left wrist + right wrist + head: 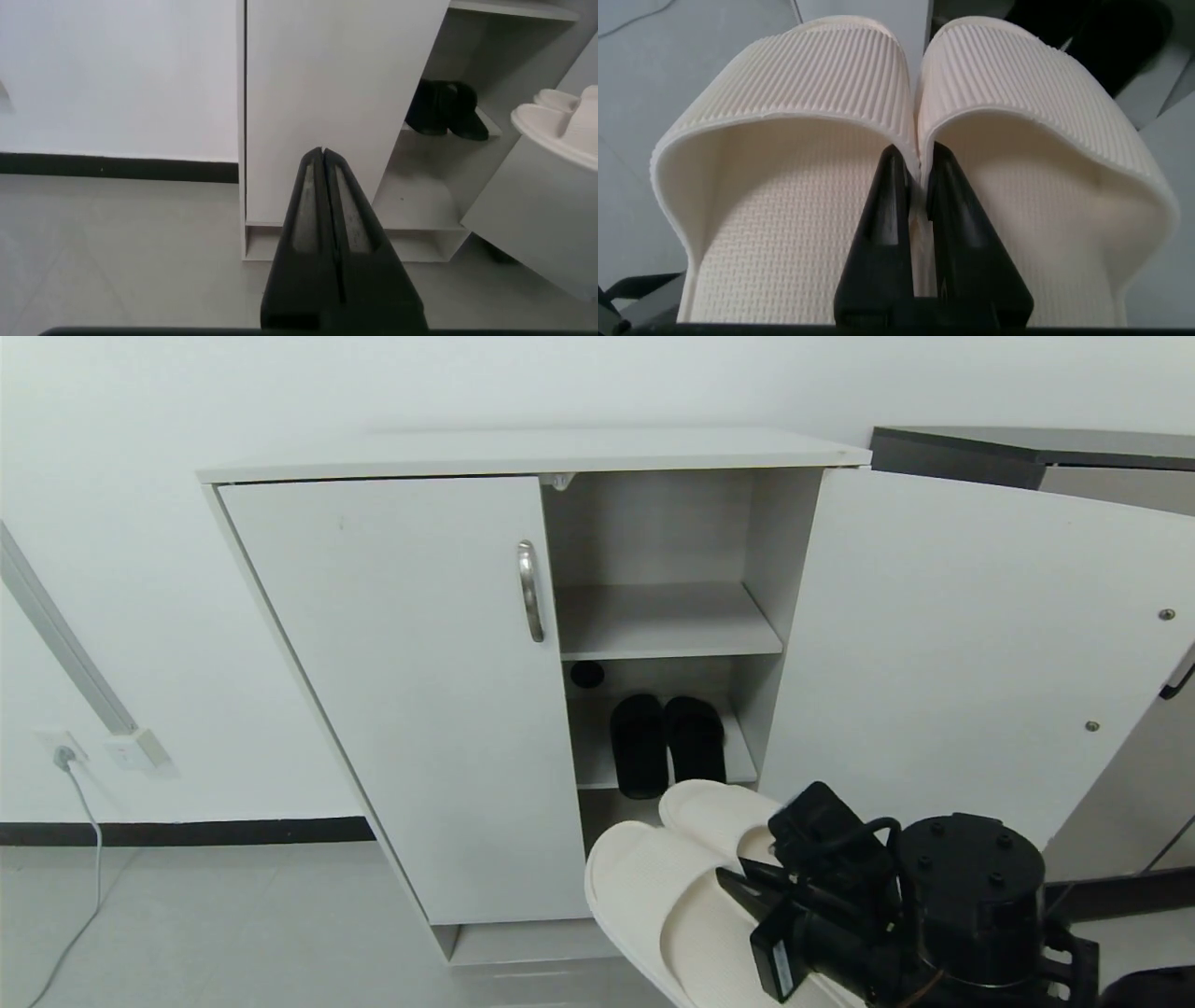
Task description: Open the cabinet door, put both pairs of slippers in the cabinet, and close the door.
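- Our right jaws are clamped on the white slippers (644, 887), just before the open cabinet (392, 691); the black slippers (639, 747) lie beyond, shelved.
- Left jaws: together, empty.
- Next we push forward onto the lower shelf, seemingly free.

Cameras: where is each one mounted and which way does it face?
Head view: on the head, looking forward and down at the cabinet; right gripper shows, holding the cream slippers.
Left wrist view: on the left arm, facing the cabinet's closed door; left gripper, jaws shut, empty.
Right wrist view: along its jaws, clamped on the cream slippers.
Shared: head and left wrist both see the black slippers inside the cabinet.
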`<state>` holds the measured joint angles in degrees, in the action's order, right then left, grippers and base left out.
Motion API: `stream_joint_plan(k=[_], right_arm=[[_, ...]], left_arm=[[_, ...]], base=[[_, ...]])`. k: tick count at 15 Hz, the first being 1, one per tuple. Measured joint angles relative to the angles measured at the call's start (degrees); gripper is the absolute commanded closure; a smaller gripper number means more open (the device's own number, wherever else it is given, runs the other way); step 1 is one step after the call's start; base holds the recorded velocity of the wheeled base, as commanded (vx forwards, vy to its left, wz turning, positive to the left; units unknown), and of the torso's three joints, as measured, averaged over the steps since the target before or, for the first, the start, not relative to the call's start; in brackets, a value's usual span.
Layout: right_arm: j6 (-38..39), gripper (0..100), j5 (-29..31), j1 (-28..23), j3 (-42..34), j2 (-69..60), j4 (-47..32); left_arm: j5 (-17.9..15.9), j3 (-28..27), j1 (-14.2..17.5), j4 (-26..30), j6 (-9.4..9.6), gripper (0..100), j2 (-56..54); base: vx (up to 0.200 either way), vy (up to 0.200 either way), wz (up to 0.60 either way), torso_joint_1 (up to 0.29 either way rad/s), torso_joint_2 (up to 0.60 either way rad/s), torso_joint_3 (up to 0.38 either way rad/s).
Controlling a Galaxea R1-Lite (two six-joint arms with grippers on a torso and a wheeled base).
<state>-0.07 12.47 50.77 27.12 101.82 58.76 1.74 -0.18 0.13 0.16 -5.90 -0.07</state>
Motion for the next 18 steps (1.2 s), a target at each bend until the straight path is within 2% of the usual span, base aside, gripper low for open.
stream_joint_plan(k=[2, 7, 9, 10, 12, 15, 18], right_arm=[[3.4, 100, 6.9, 0.4, 6.2, 3.0, -4.3], [18.2, 100, 21.2, 3.5, 29.7, 8.3, -40.3], [22.8, 100, 28.4, 4.5, 39.9, 9.3, -50.7], [23.7, 100, 32.6, 4.7, 43.7, 9.4, -52.9], [20.0, 100, 34.0, 5.1, 47.3, 9.2, -48.6], [13.1, 100, 34.6, 4.9, 48.0, 9.0, -39.1], [10.8, 100, 34.6, 4.7, 48.3, 9.0, -38.0]], left_arm=[[0.0, 0.0, 0.0, 0.0, 0.00, 100, 0.0], [0.0, 0.0, 0.0, 0.0, 0.11, 100, 0.0], [0.0, 0.0, 0.0, 0.0, 0.11, 100, 0.0], [0.0, 0.0, 0.0, 0.0, 0.13, 100, 0.0], [0.0, 0.0, 0.0, 0.0, 0.13, 100, 0.0], [0.0, 0.0, 0.0, 0.0, 0.02, 100, 0.0], [0.0, 0.0, 0.0, 0.0, 0.07, 100, 0.0]], base=[[0.000, 0.000, 0.00, 0.000, 0.00, 0.000], [0.000, 0.000, 0.00, 0.000, 0.00, 0.000], [0.000, 0.000, 0.00, 0.000, 0.00, 0.000], [0.000, 0.000, 0.00, 0.000, 0.00, 0.000], [0.000, 0.000, 0.00, 0.000, 0.00, 0.000], [0.000, 0.000, 0.00, 0.000, 0.00, 0.000], [0.000, 0.000, 0.00, 0.000, 0.00, 0.000]])
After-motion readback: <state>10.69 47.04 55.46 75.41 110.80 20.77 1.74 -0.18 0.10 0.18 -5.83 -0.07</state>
